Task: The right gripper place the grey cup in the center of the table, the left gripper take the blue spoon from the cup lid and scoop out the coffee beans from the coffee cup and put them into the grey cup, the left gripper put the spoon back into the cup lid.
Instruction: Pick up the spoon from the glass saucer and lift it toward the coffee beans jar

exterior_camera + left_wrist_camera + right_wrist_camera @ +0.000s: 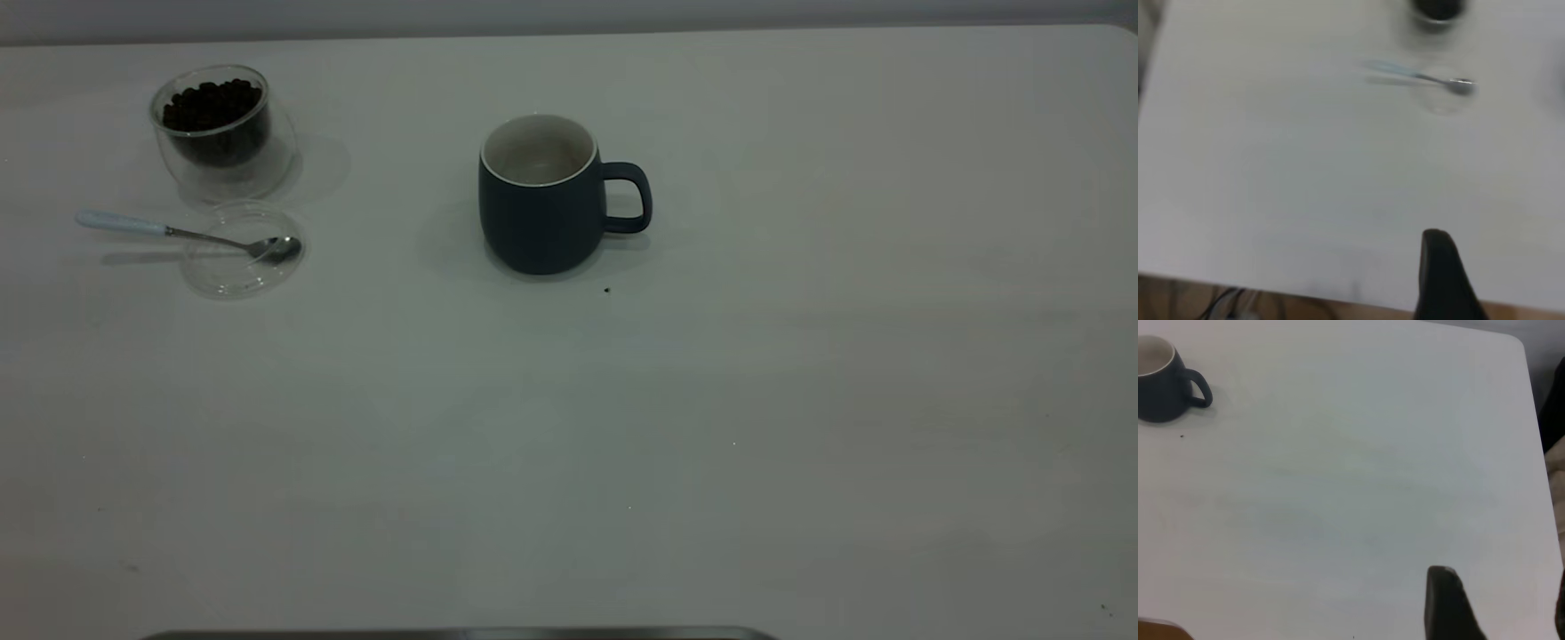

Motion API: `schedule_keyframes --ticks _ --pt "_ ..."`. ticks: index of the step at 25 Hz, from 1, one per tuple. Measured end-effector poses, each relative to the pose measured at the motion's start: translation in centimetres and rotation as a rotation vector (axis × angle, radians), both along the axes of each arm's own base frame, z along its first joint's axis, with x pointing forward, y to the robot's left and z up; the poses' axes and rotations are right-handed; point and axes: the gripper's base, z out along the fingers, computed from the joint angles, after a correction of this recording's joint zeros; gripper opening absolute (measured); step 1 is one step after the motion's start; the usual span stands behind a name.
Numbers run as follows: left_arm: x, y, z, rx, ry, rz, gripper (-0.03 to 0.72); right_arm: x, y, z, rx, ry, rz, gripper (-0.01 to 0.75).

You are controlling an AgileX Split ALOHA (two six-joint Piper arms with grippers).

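Fingers of left gripper [1446,280], mostly open, empty: reach far ahead to blue spoon [182,233] on cup lid [243,249], pinching the pale handle clear of coffee cup [218,132].

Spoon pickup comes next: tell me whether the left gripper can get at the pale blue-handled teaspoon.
Probably yes: the pale blue-handled teaspoon lies with its bowl in the clear round lid, handle jutting out, nothing over it.
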Motion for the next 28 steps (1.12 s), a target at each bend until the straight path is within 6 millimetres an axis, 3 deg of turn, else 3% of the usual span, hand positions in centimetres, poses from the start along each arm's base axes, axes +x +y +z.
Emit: schedule_keyframes --ticks 7,12,21,28 --pt "6.8 2.8 2.1 0.281 0.102 0.235 0.500 0.0 0.0 0.0 0.000 0.000 0.000 0.358" --pt "10.2 4.6 0.9 0.388 0.199 0.326 0.500 0.0 0.0 0.0 0.001 0.000 -0.001 0.358" --pt "13.8 9.3 -0.8 0.206 0.169 0.539 0.500 0.0 0.0 0.0 0.001 0.000 -0.001 0.358" --pt "17.2 11.1 -5.6 -0.058 0.298 0.522 0.482 0.0 0.0 0.0 0.001 0.000 -0.001 0.358"
